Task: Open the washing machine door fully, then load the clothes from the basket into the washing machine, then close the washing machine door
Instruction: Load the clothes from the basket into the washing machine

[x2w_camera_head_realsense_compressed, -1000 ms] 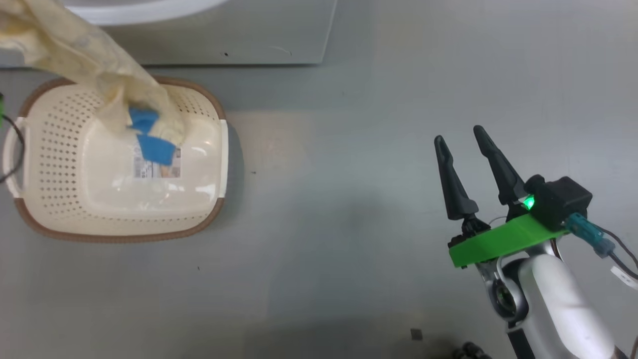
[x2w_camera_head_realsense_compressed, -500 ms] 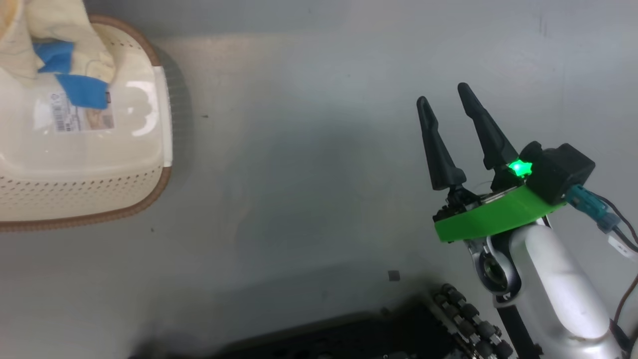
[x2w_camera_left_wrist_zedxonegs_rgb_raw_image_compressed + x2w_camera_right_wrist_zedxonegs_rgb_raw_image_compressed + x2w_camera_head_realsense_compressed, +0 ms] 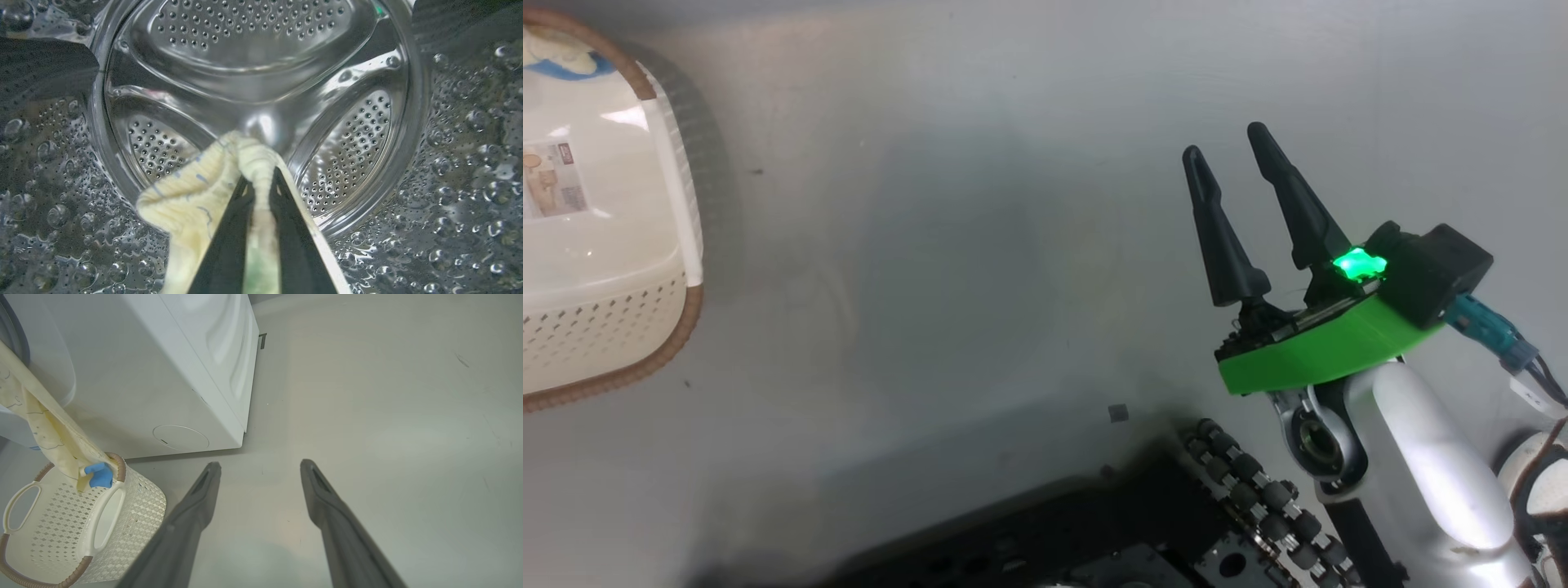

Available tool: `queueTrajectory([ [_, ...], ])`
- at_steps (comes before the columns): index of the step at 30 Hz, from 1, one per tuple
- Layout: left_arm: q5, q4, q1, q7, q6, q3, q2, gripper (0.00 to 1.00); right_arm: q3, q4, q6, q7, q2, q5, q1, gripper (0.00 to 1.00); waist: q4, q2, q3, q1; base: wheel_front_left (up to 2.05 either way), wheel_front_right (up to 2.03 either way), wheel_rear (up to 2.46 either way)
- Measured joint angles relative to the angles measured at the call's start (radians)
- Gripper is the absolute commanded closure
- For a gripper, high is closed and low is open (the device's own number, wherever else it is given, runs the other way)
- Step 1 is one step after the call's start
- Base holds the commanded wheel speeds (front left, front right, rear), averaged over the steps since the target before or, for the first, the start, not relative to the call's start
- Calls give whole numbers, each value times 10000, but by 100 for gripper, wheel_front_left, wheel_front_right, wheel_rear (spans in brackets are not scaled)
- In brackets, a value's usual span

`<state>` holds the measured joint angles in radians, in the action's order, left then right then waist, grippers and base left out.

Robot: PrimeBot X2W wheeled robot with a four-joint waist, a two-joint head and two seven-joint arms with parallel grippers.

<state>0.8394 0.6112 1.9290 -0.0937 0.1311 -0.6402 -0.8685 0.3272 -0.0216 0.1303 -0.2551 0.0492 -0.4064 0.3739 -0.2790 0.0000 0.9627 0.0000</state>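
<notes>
My left gripper (image 3: 261,173) is inside the washing machine's perforated steel drum (image 3: 261,53), shut on the pale cream-yellow clothes (image 3: 192,200). In the right wrist view the clothes (image 3: 45,428) stretch from the upper left down to the basket's rim, a blue patch (image 3: 98,475) resting on it. The cream basket (image 3: 61,531) stands on the floor before the white washing machine (image 3: 163,375). In the head view the basket (image 3: 678,204) is at the left edge. My right gripper (image 3: 1225,139) hangs open over bare floor, far right of the basket, holding nothing. The washing machine door is partly in view.
The grey floor (image 3: 947,245) spreads between the basket and my right arm. My own dark wheeled base (image 3: 1176,523) fills the bottom of the head view. A round service cover (image 3: 179,437) sits low on the washer's front.
The head camera has swung, so the basket now sits at the picture's left edge and the clothes have almost left it. My right gripper stays open.
</notes>
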Motion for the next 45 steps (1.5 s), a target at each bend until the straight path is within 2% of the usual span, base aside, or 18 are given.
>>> queueTrajectory([
  [12,12,1833,776,-221,2,-2021,345,100,431,199,0,0,0,-165,17,0,-394,0,511,0,0,0,0],
  [23,522,2489,1194,-295,2,-3382,479,100,405,205,0,0,-2,-334,36,0,-522,0,563,0,0,0,0],
  [24,587,2527,1200,-297,2,-3465,487,84,408,209,0,0,-2,-334,36,0,-515,0,555,0,0,0,0],
  [25,600,2596,1225,-311,2,-3549,495,10,414,215,0,0,-2,-334,37,0,-511,0,551,0,0,0,0],
  [26,600,2700,1258,-385,2,-3618,499,0,430,219,0,0,-2,-334,40,0,-509,0,548,0,0,0,0],
  [36,1262,2995,1254,-786,4,-4314,539,0,360,207,0,0,-2,-407,134,0,-404,0,255,0,0,0,0],
  [45,2439,2272,170,-1154,4,-5175,527,0,23,81,0,0,0,153,134,0,-9,0,-429,0,0,0,0],
])
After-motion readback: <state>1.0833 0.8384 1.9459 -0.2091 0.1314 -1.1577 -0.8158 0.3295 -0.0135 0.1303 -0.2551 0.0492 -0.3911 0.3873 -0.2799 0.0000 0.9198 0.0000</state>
